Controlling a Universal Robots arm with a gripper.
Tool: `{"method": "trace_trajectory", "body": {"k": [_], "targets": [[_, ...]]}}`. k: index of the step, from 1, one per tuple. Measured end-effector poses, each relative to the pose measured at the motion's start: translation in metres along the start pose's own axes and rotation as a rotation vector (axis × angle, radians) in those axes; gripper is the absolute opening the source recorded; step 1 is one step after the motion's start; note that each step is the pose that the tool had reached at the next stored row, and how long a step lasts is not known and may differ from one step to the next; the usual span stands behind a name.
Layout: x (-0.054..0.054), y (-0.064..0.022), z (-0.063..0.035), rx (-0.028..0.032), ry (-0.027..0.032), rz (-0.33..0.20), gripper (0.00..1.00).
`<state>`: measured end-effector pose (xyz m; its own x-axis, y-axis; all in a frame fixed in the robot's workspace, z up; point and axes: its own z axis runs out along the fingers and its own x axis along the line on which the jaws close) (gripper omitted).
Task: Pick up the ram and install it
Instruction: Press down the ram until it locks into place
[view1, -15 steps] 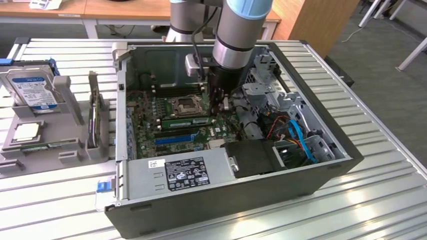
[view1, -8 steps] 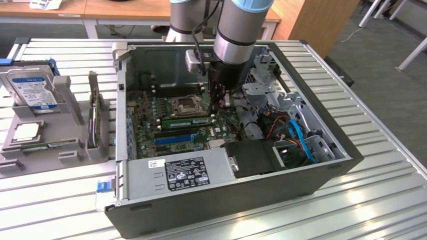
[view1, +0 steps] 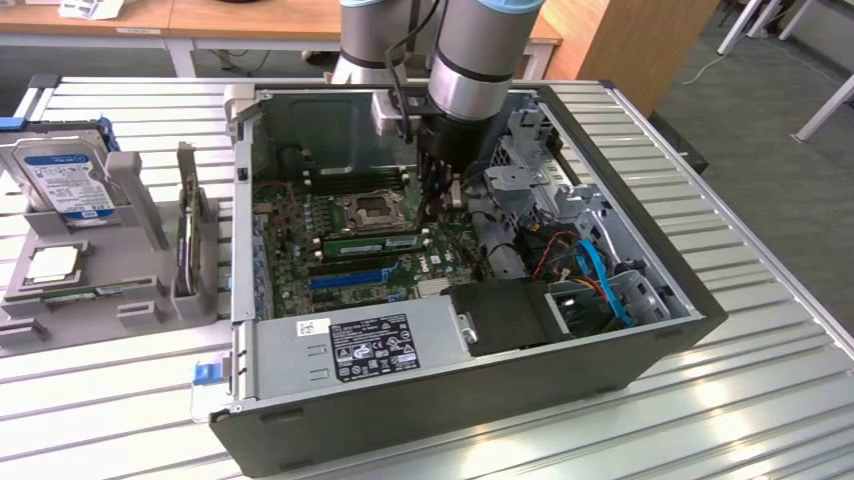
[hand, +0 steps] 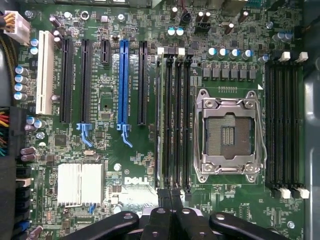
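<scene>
The ram, a narrow green stick, stands on edge in a motherboard slot inside the open computer case, beside the blue expansion slot. In the wrist view I see it edge-on as a thin strip in the memory slot nearest the expansion slots. My gripper reaches down into the case at the end of the stick on the exterior view's right. Its black fingers are pressed together, shut, with nothing visible between them, right at the end of the memory slots.
The empty processor socket lies beside the slots, with more memory slots past it. A power supply and blue cables fill the case's near side. A grey fixture outside the case holds a hard drive and a processor chip.
</scene>
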<state>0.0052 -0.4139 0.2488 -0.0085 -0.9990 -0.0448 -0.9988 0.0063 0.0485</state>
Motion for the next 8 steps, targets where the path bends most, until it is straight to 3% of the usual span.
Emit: {"method": "trace_trajectory", "body": {"k": [8], "targets": [[0.0, 0.0, -0.0006, 0.0, 0.0, 0.0, 0.1]]}}
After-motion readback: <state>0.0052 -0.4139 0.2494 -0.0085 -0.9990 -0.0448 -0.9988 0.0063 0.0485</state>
